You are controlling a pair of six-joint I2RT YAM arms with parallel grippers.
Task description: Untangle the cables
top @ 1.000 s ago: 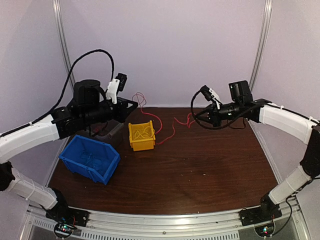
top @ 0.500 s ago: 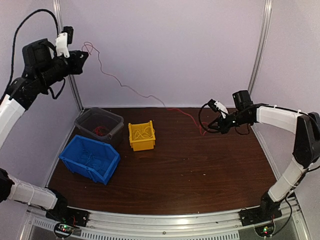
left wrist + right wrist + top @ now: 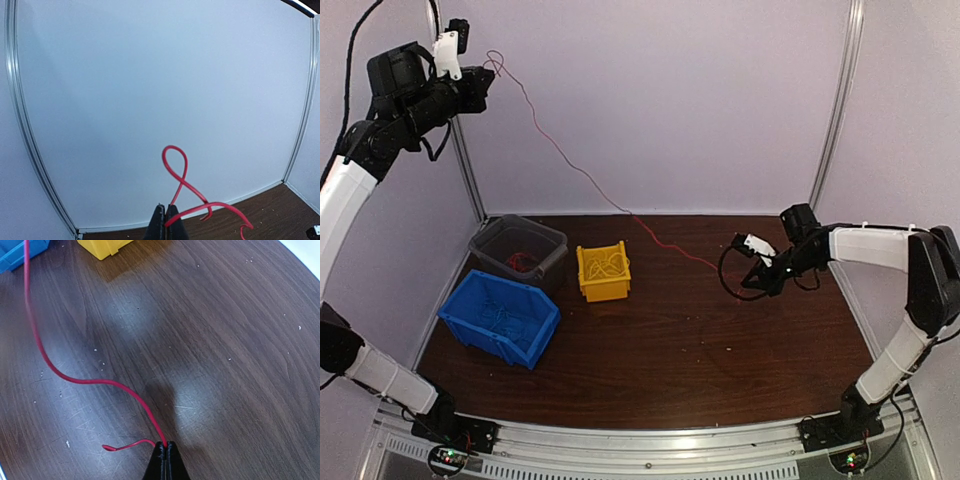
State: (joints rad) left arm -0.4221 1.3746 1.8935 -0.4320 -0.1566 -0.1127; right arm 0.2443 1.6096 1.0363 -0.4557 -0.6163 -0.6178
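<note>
L gripper [image 3: 165, 208]: closed on red cable [image 3: 85, 382], high left of yellow bin [image 3: 604, 287]
R gripper [image 3: 165, 445]: closed on same cable, right of bin

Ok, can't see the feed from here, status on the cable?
Left gripper shut on red cable, raised high. Right gripper shut on its other end, low over table. Strand stretched between, nothing snagging.

Dark wood worktop [image 3: 720, 350]. Three bins, all in the left half:
- grey bin [image 3: 548, 262] by the far left corner
- blue bin [image 3: 520, 345] nearer, along the left edge
- yellow bin [image 3: 605, 290] just right of grey
</note>
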